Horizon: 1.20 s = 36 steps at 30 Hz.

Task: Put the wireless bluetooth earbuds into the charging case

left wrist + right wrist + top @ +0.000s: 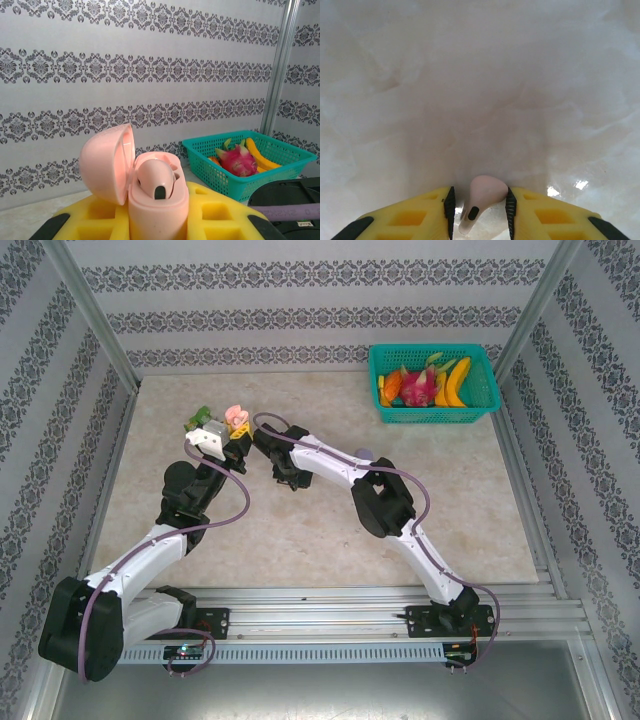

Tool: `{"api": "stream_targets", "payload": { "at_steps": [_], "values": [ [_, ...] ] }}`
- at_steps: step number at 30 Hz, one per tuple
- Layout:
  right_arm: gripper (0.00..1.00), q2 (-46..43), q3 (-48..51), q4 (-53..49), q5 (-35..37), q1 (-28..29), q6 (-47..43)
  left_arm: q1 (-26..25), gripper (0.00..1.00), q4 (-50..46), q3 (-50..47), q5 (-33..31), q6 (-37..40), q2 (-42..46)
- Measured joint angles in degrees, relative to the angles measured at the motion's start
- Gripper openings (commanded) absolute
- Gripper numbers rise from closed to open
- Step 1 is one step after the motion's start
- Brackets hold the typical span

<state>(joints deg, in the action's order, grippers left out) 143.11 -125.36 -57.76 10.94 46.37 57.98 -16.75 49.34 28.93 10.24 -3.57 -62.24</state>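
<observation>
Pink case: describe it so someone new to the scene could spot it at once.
Start at the table, left half toward the back, where the left gripper is. The case sits between its yellow fingers. It is the rounded pale pink shell with its domed lid flipped open and one bud seated inside, unlike the loose bud at the right gripper.

pale marbled table (300, 540); teal fruit basket (430, 415) at far right corner; pink earbud (482, 197) on surface.
</observation>
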Motion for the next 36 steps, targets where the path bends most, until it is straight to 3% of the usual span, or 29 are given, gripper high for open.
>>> {"api": "stream_targets", "payload": {
  "at_steps": [12,16,36],
  "values": [
    [0.31,-2.51,4.9,5.11,-0.85,-0.52,-11.52,0.0,0.0,0.0,0.0,0.0,0.0,0.0],
    [0.36,-2.51,4.9,5.31,-0.96,-0.52,-12.59,0.0,0.0,0.0,0.0,0.0,0.0,0.0],
    [0.32,-2.62,5.07,5.49,-3.56,-1.79,-13.0,0.0,0.0,-0.02,0.0,0.02,0.0,0.0]
  ]
}}
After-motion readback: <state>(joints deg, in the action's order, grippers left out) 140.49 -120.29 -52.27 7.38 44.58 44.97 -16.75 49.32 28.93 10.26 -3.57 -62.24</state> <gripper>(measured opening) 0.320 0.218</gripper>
